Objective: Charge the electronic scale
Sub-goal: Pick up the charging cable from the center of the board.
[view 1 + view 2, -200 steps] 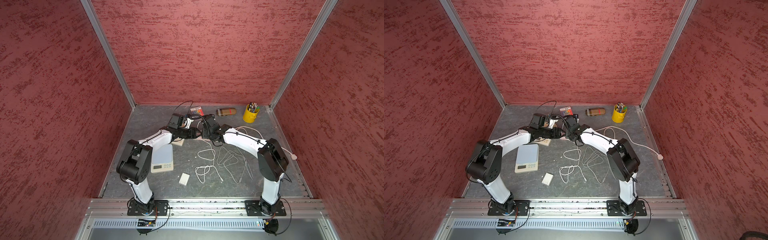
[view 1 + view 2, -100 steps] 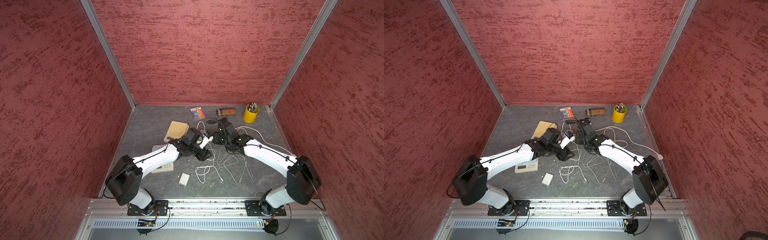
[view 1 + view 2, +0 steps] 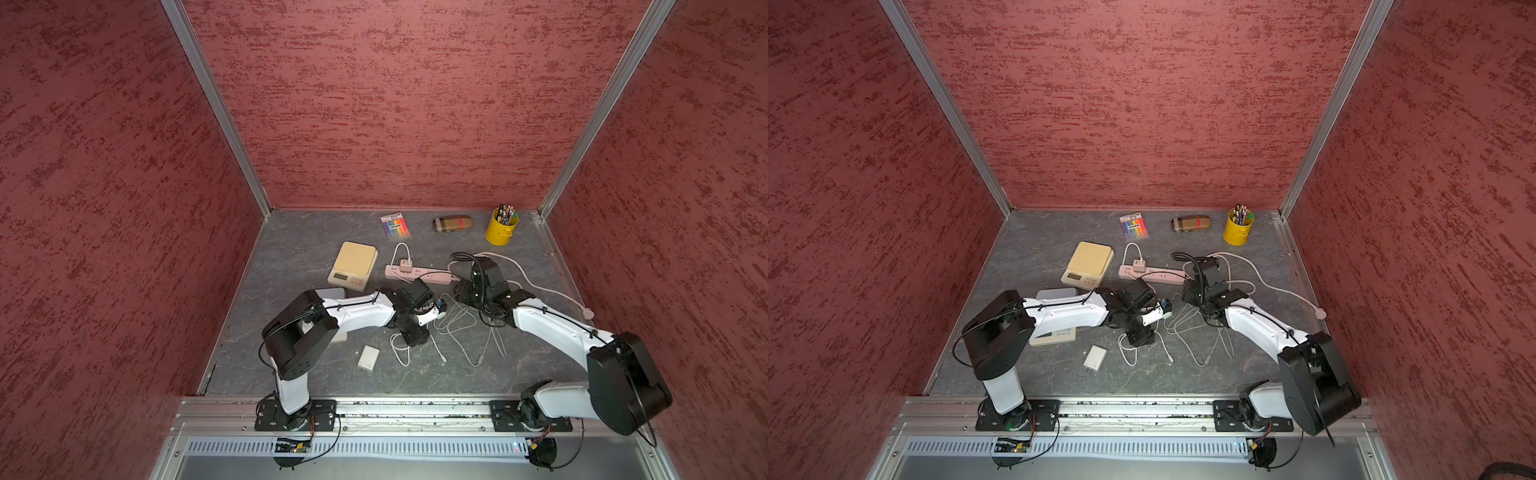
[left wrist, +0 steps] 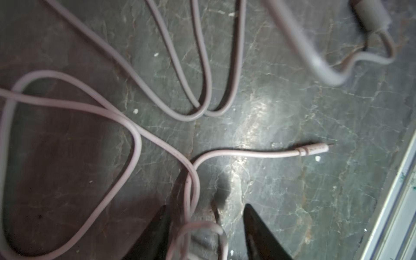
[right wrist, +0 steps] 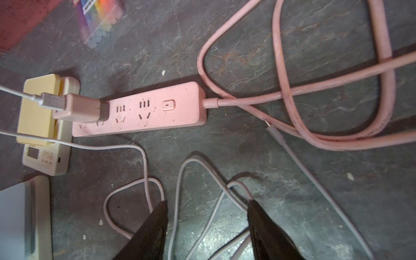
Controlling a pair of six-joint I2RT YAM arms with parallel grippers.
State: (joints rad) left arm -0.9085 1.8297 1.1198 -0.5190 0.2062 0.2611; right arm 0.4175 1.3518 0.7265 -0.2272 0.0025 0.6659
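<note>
Left jaws: found apart, held low over a loop of the white cable. Strands run between them and none is seen clamped. This is established in the left wrist view only. In both top views these jaws are hidden beneath the left arm. The cable's connector lies on the bench ahead of the left jaws, plugged into nothing.

Right jaws: found apart, with slack white strands lying between them and nothing gripped. Straight ahead of them the pink power strip is recorded, with a charger seated at its far end and a USB plug inserted. Beyond that end the yellow-topped scale sits flat, and the port in its side is unoccupied, a detail shown by the right wrist view alone. A grey-topped scale lies to the left of the left jaws, partly covered by the left arm.

Only the top views record a small white block near the left jaws. Well beyond both jaws, a pencil case and a yellow pencil cup are recorded by the back wall. A marker pack beside them is also seen from the right wrist.

The bench is dark grey and veined like stone. It is enclosed by red textured walls with aluminium corner posts.
</note>
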